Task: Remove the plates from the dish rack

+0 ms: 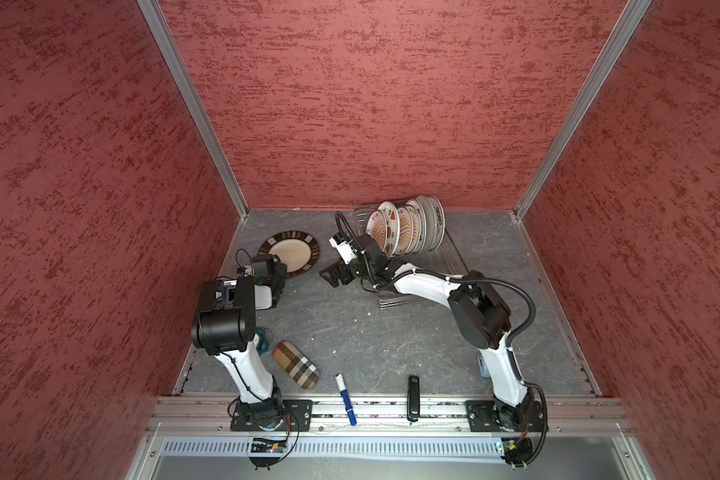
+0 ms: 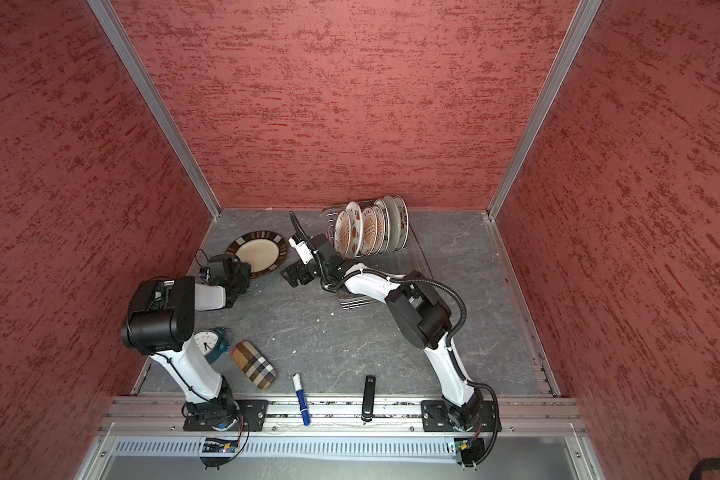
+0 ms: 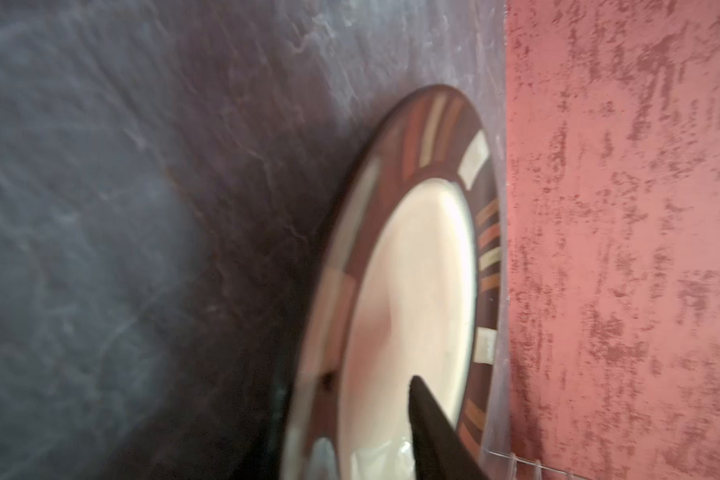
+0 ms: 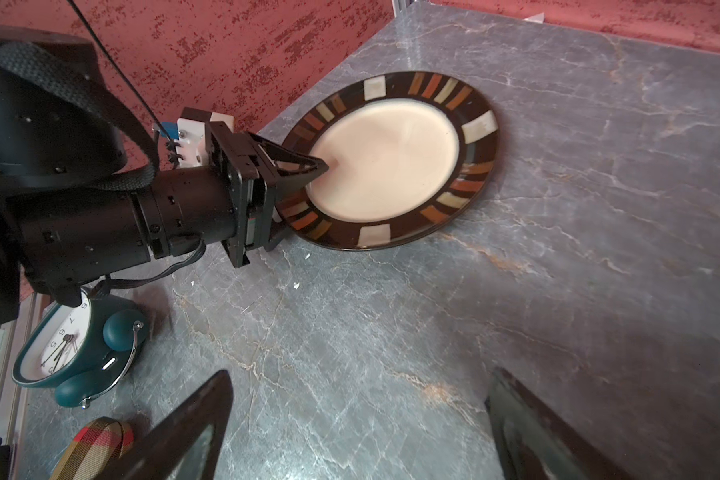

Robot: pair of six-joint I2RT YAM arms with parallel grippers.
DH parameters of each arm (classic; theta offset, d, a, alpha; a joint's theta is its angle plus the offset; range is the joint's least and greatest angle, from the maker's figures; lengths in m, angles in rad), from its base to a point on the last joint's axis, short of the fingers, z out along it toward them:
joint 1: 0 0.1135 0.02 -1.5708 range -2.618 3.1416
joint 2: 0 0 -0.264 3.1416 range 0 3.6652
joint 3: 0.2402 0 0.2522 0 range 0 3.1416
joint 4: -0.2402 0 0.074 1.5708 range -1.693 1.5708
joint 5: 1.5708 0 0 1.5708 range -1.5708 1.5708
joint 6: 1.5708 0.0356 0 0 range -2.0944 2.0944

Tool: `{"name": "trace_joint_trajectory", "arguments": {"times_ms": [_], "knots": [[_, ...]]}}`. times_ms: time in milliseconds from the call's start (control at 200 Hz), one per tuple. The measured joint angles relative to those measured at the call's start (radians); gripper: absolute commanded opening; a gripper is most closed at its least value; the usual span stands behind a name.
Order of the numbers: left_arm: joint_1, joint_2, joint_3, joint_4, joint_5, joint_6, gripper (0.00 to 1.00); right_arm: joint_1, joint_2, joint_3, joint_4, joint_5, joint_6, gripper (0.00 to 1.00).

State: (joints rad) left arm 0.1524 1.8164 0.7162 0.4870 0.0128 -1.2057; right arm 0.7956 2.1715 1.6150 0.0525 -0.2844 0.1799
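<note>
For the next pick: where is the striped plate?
In both top views the striped plate lies on the table, left of the dish rack, beside the left gripper.

clock (image 4: pixel 59 345) face in the right wrist view showing black numerals 8, 7, 6 and 5 along its uncovered edge, racked plates (image 1: pixel 404 228) bearing small dark markings, too small for reading

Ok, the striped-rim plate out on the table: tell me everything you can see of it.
The striped-rim plate is round, glossy ceramic by the look: plain cream centre, dark brown rim with blocks of cream, orange and tan stripes. It lies face up on the grey marbled table, at its far left, apart from the dish rack. The left hand straddles its rim, reaching over the cream centre, jaws apart; whether it touches is unclear.
</note>
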Motion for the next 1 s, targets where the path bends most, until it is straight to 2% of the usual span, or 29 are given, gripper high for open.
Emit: {"name": "trace_joint_trajectory", "arguments": {"times_ms": [130,251,326,571,842,1002], "knots": [[0.000,-0.008,-0.008,0.032,0.005,-0.001,0.75,0.000,0.000,0.013,0.002,-0.002,0.008,0.99],[0.000,-0.024,-0.026,0.063,0.008,-0.001,0.87,0.000,0.000,0.015,0.003,-0.007,0.014,0.99],[0.000,-0.035,-0.043,0.091,0.008,-0.002,1.00,0.000,-0.001,0.015,0.003,-0.009,0.014,0.99],[0.002,-0.148,-0.149,0.081,-0.025,0.003,0.99,0.001,-0.067,-0.036,0.002,-0.008,-0.005,0.99],[0.010,-0.292,-0.241,0.028,-0.034,0.010,1.00,0.001,-0.285,-0.185,0.019,0.016,-0.024,0.99],[0.008,-0.468,-0.303,-0.050,-0.046,0.027,0.99,0.002,-0.426,-0.295,0.038,0.074,-0.027,0.99]]}}
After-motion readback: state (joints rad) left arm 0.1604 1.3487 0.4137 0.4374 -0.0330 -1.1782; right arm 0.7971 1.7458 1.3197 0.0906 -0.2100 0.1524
